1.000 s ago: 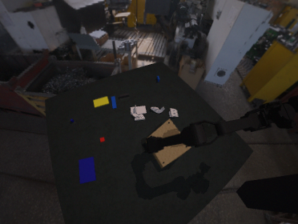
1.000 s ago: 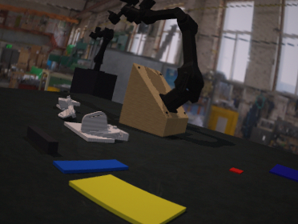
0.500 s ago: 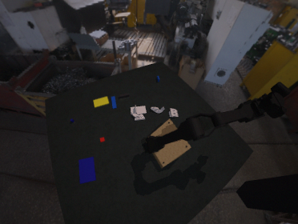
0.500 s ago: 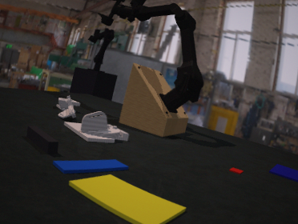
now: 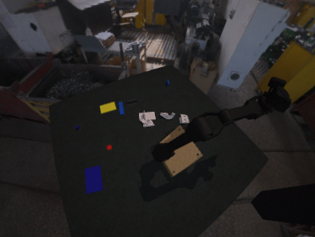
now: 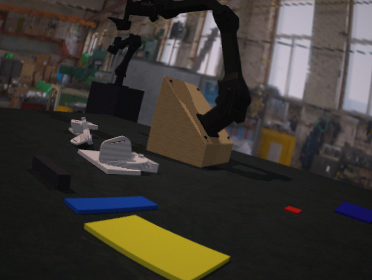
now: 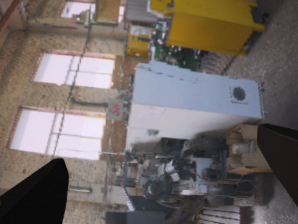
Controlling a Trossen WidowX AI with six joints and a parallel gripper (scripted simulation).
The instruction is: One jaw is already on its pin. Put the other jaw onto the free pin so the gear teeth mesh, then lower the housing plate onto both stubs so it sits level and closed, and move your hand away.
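Note:
A white base plate lies mid-table with one jaw standing on it. A loose white jaw lies just to its right, and the white housing plate lies a little further right. In the exterior view these two loose parts lie close together behind the base, and I cannot tell them apart. My gripper is open and empty. It hangs high in the air, far from the parts, and the wrist view shows only the hall's background between the fingers.
The arm stands on a tan wedge block near the parts. Flat patches lie on the table: yellow, blue strip, large blue, small red. A black bar lies beside the base.

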